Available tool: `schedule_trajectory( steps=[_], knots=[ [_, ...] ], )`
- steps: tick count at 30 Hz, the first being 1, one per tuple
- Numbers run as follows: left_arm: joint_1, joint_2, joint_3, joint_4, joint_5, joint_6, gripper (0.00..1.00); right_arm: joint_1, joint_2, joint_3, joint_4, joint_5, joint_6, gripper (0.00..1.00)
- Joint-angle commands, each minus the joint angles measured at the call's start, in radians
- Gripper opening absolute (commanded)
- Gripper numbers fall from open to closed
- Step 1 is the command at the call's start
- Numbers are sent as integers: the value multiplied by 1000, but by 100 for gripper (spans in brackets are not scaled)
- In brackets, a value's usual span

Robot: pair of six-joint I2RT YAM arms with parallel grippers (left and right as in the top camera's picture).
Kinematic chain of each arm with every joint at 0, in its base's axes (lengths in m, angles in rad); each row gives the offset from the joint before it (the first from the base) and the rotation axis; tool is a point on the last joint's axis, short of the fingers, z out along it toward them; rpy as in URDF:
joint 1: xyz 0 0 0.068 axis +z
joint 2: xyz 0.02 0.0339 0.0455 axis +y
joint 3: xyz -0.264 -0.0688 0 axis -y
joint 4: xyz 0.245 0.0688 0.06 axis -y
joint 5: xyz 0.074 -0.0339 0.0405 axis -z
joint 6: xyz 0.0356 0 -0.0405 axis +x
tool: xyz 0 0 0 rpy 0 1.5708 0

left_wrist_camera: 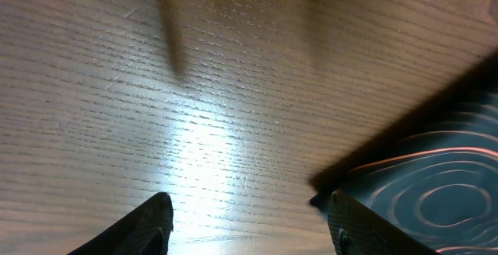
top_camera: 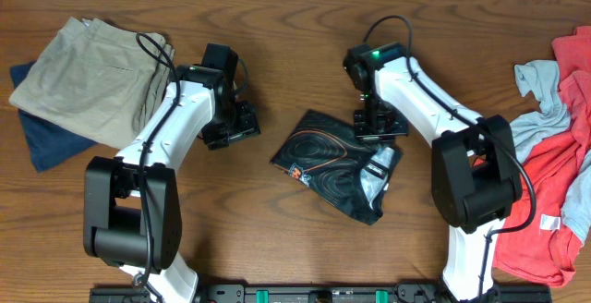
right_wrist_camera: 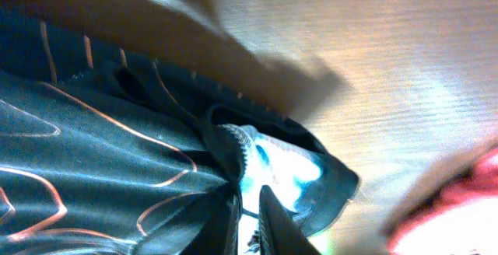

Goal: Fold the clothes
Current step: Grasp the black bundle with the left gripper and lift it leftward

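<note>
**dark shirt mid-desk, right arm on it, left arm beside it**

well to the left of the dark shirt (top_camera: 334,163) sits a folded khaki pile (top_camera: 88,77) on top of a navy piece (top_camera: 44,144), which looks like finished work. between that pile and the shirt, and just off the shirt's left corner, hang the left fingers (left_wrist_camera: 144,228). they are spread wide and hold nothing, with only bare desk (left_wrist_camera: 218,92) under them. in the left wrist view the shirt's edge lies just to their right, not between them.

the shirt itself lies mostly flat in the middle of the desk. its longer run slants from upper left down to lower right, with a pale lining (top_camera: 377,169) showing at the right end.

the right fingers (right_wrist_camera: 284,224) are at the shirt's upper right edge, drawn almost together. a ridge of cloth runs up into the narrow gap, so i read it as a pinch on the shirt (the contact itself is partly hidden).

well to the right of the shirt lies a red and grey heap (top_camera: 554,155), not yet folded.

the next fold probably depends on the left fingers travelling right to take the near corner, since the right arm already has the far edge.
</note>
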Motion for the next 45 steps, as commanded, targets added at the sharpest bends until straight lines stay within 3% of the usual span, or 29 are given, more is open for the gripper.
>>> schedule_trajectory(
  steps=[1, 13, 17, 23, 29, 39, 40, 42, 44, 45],
  knots=[
    [-3, 5, -10, -2, -2, -5, 65, -10, 11, -8, -27, 32, 34, 14],
    [-3, 5, -10, -3, -2, -6, 66, -66, 11, -8, -90, 148, 91, 16],
    [-3, 5, -10, 11, 53, 4, 79, -101, 11, -8, -85, 147, 74, 16],
    [-29, 6, -10, 160, 276, 209, 89, -124, 5, -8, -71, 148, 45, 15],
    [-82, 39, -10, 256, 366, 355, 97, -143, -60, -3, -43, 148, 43, 17],
    [-156, 184, -10, 288, 373, 370, 99, -211, -187, -3, -40, 148, 34, 18],
    [-163, 197, -10, 288, 373, 370, 98, -218, -194, -3, -41, 148, 33, 18],
    [-172, 213, -10, 288, 373, 370, 88, -234, -203, -3, -45, 148, 29, 18],
    [-179, 217, -10, 287, 373, 370, 67, -251, -209, -3, -50, 148, 26, 18],
    [-180, 217, -10, 287, 373, 370, 51, -257, -209, -3, -51, 148, 26, 17]
  ],
)
